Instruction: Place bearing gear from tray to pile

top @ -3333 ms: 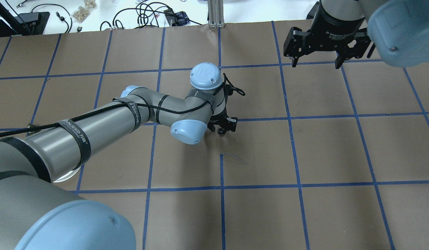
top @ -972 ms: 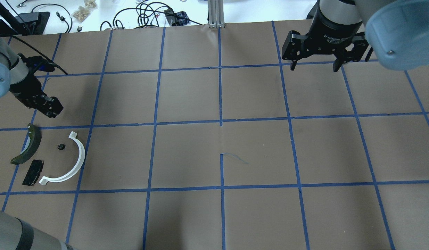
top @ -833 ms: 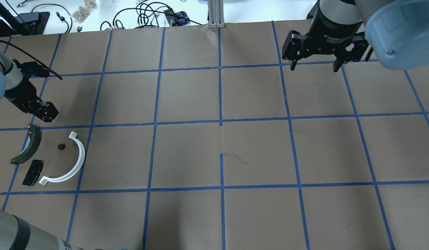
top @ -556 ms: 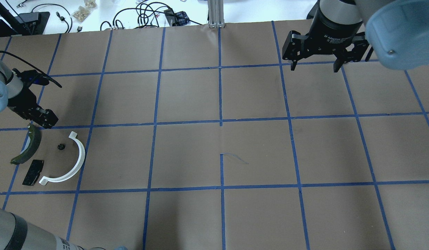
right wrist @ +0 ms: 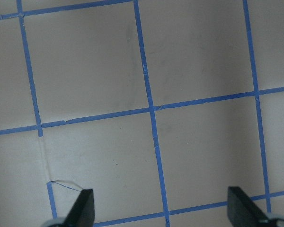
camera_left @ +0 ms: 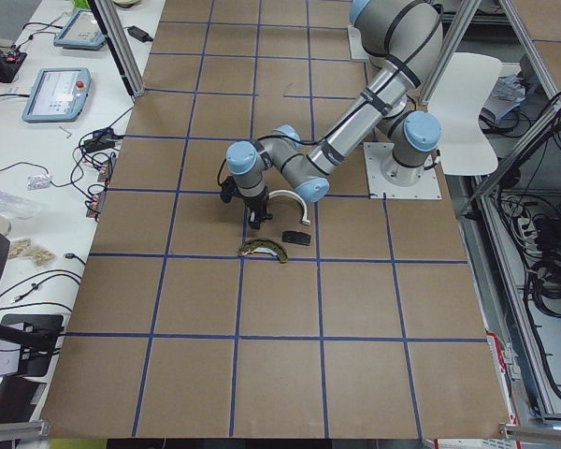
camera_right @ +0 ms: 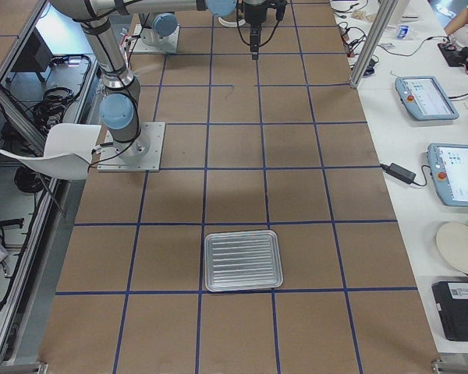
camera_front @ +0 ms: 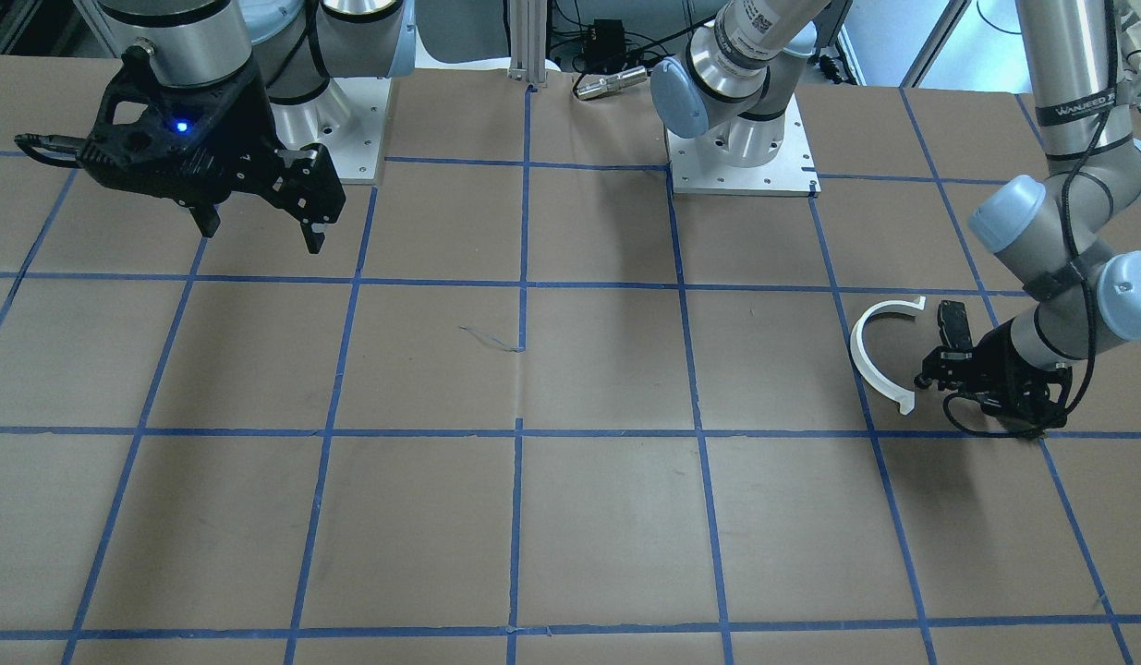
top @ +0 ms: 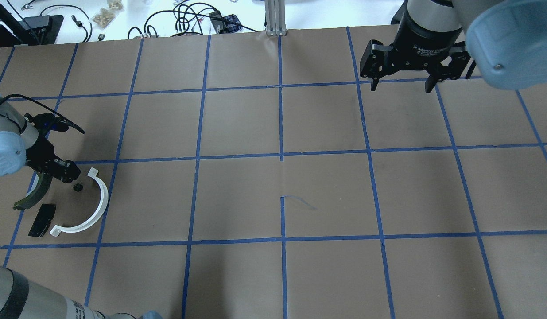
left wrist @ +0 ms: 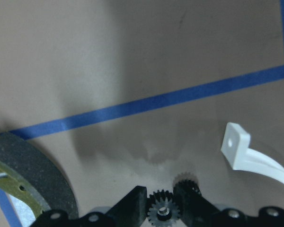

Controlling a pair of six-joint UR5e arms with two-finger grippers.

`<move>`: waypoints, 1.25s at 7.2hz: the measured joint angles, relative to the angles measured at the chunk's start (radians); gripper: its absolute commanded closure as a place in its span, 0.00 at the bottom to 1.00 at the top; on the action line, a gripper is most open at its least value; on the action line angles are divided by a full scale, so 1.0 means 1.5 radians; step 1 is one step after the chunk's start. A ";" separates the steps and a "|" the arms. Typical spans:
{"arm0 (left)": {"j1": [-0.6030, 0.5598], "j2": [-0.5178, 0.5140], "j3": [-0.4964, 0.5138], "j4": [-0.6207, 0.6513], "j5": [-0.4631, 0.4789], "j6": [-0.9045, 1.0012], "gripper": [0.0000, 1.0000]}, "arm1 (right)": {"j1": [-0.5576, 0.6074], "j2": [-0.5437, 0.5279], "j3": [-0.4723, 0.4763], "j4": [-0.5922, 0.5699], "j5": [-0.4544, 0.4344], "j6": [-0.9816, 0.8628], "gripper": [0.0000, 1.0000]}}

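Note:
My left gripper (top: 67,175) is low over the pile at the table's far left. In the left wrist view it (left wrist: 162,204) is shut on a small black toothed bearing gear (left wrist: 162,213). The pile holds a white half-ring arc (top: 92,173), a flat black pad (top: 42,219) and a dark olive curved shoe (top: 33,196). A small black part (top: 77,187) lies on the paper inside the arc, just past the fingers. The silver tray (camera_right: 242,260) shows only in the exterior right view. My right gripper (top: 401,85) is open and empty at the back right.
The table is brown paper with a blue tape grid. The arc's square end (left wrist: 235,144) and the shoe's edge (left wrist: 35,165) flank the left gripper closely. Cables and small parts (top: 184,20) lie beyond the table's far edge.
My left arm has swung from the table's middle to the far left, beside the shoe and arc. The right gripper has stayed in place.

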 measured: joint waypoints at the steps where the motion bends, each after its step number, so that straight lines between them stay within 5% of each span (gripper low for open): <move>1: 0.003 -0.002 -0.004 0.004 0.000 0.000 1.00 | 0.000 0.000 0.000 0.000 0.000 0.000 0.00; 2: 0.005 -0.003 -0.007 0.006 0.001 0.000 0.91 | 0.000 0.000 0.000 0.000 0.000 0.000 0.00; 3: 0.005 -0.004 -0.007 0.006 0.002 -0.001 0.63 | 0.000 0.000 0.000 0.000 0.000 0.000 0.00; 4: 0.005 -0.006 -0.005 0.006 0.002 -0.002 0.23 | 0.000 0.000 0.000 -0.001 0.000 0.000 0.00; 9: 0.006 -0.001 0.003 0.004 0.004 -0.002 0.15 | 0.000 0.001 -0.001 -0.003 0.000 0.000 0.00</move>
